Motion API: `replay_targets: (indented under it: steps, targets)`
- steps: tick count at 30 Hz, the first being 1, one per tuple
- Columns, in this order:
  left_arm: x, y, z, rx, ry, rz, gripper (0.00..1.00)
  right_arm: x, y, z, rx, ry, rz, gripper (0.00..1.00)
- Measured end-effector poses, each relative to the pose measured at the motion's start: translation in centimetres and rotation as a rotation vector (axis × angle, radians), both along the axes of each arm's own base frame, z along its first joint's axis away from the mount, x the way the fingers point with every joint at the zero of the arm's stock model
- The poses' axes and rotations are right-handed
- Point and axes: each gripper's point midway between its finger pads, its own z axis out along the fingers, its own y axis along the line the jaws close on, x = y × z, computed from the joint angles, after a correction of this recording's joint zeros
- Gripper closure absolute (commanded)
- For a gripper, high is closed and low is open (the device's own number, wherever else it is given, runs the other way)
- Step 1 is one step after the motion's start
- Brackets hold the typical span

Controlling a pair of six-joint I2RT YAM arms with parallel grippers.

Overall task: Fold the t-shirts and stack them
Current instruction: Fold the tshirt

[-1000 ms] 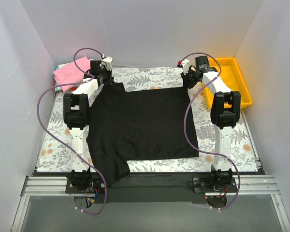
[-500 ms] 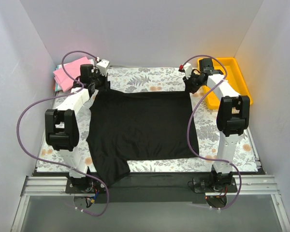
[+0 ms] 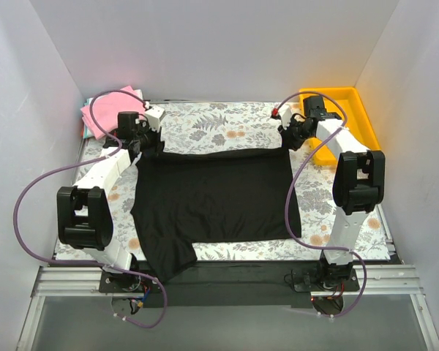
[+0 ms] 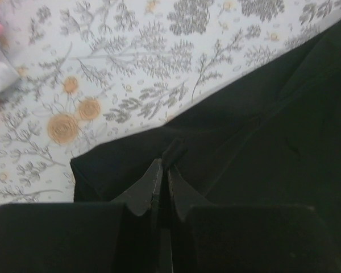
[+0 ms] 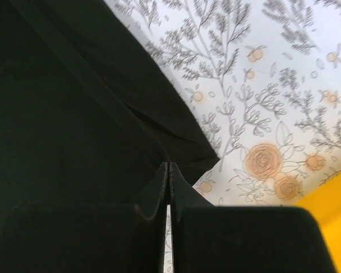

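Early in the fold, by the look of it. Plain black cloth t-shirt (image 3: 212, 197) spread mid-frame on floral table cover (image 3: 227, 121), far hem lifted into a ridge. Left gripper (image 4: 162, 166) and right gripper (image 5: 168, 165) pressed together, each pinching a far corner. Folded pink cloth shirt (image 3: 102, 115) at upper left. Remaining: finishing folds, stacking.

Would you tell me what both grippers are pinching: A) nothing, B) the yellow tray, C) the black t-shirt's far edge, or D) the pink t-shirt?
C: the left gripper and the right gripper are each shut on a far corner of the black t-shirt.
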Motion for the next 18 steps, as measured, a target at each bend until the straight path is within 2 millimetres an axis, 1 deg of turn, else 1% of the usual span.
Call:
replay_targets:
  steps: [5,9,13,18]
  targets:
    - [-2.2,0.6,-3.1,0.023,0.103,0.018,1.00,-2.5,-0.4,-2.1,-0.022,0.060,0.025,0.99]
    - [-4.4,0.8,-5.2,0.031,0.176,0.016,1.00,-3.7,-0.6,-3.5,-0.034,0.096,0.038,0.99]
    - [-6.4,0.9,-6.9,0.040,0.238,0.013,1.00,-3.9,-0.7,-3.7,-0.042,0.100,0.046,0.99]
    - [-8.0,1.3,-8.6,0.060,0.296,0.016,1.00,-3.9,-0.8,-3.8,-0.052,0.095,0.052,0.99]
